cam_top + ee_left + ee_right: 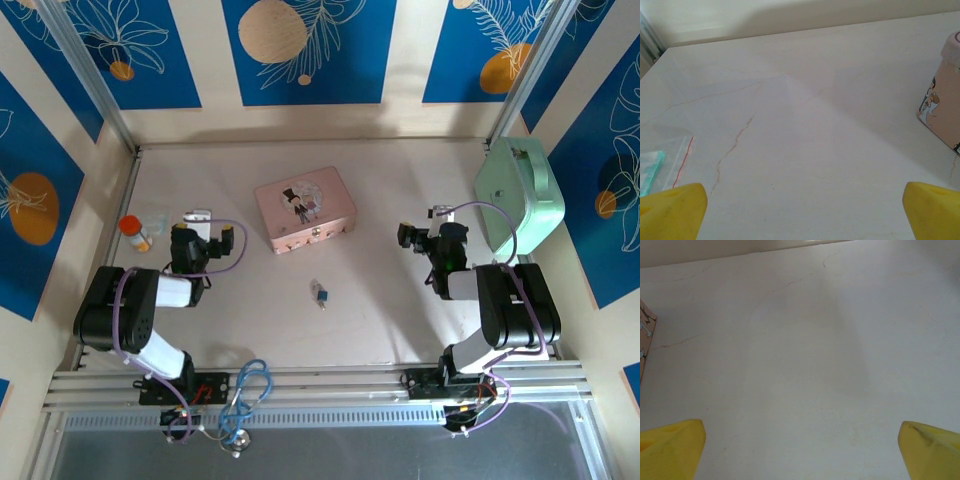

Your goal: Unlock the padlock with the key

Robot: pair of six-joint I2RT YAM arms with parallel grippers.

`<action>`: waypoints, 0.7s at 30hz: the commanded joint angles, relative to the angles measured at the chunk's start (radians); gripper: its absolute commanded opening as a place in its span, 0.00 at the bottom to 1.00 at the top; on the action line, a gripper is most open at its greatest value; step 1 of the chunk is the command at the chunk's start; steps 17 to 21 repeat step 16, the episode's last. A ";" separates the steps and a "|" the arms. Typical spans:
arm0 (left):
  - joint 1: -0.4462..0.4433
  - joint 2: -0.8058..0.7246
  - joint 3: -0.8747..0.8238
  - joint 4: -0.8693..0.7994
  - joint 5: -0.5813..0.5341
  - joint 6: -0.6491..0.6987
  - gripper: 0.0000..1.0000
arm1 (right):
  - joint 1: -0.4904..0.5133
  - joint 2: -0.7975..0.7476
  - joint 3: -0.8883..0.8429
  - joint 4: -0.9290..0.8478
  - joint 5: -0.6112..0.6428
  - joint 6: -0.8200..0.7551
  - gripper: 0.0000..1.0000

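Padlock (319, 293) lies on the counter (400, 320) near the pink tin (305, 210), on the tin's arm-base side, not touching it; left hand (802, 212) left of the tin, fingers wide apart, nothing between; right hand (801, 450) right of the tin, likewise spread, empty; both well apart from the padlock.

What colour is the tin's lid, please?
The tin is pink with a cartoon couple; top external view.
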 commanded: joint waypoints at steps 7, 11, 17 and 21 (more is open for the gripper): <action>0.003 0.007 -0.005 0.023 0.024 0.010 1.00 | 0.001 -0.010 0.014 0.034 0.018 -0.010 0.99; 0.002 0.007 -0.005 0.022 0.024 0.011 1.00 | -0.015 -0.007 0.030 0.002 -0.024 -0.007 0.99; 0.004 0.005 -0.008 0.028 0.024 0.009 1.00 | -0.006 -0.011 0.016 0.026 -0.017 -0.016 0.99; 0.004 0.005 -0.008 0.028 0.024 0.009 1.00 | -0.006 -0.011 0.016 0.026 -0.017 -0.016 0.99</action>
